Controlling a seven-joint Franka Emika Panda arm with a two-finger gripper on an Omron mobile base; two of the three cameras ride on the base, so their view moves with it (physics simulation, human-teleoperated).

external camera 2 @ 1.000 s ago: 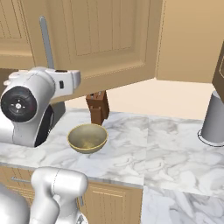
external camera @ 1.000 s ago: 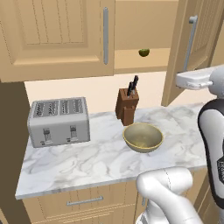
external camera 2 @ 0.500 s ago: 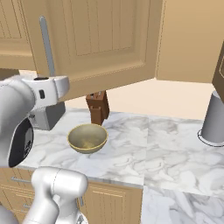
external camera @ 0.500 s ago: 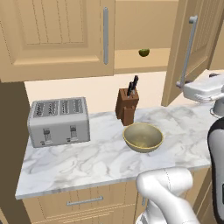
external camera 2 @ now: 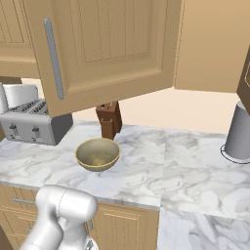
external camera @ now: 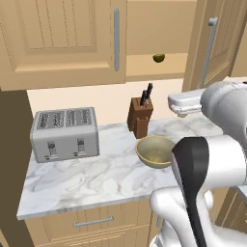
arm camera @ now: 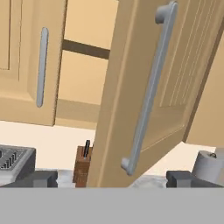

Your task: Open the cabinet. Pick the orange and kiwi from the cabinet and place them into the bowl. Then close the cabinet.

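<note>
Light wood fills the upper half of the left base view: the cabinet (external camera: 67,43) with its right door (external camera: 219,46) swung wide and the left door closed. On the shelf in the gap sits the kiwi (external camera: 158,58), small and dark green. I cannot make out the orange. Below, on the marble worktop (external camera: 87,178), the bowl (external camera: 154,151) stands empty, just in front of the knife block (external camera: 141,116), with a toaster (external camera: 65,132) to its left. A second ago the arm's hand was higher and nearer the open door; now it has pulled back and sits lower, to the right of the bowl.

In the right base view, a door hangs open over the bowl (external camera 2: 97,154) and hides the shelf. A grey canister (external camera 2: 239,132) stands at the far right.

In the hand view, the tool (arm camera: 113,178) faces the open door's bar handle (arm camera: 148,89), its tips spread wide and empty, with the handle beyond them. It has just let go.

So the opening looks done; the fruit picking comes next, likely starting with the kiwi.
</note>
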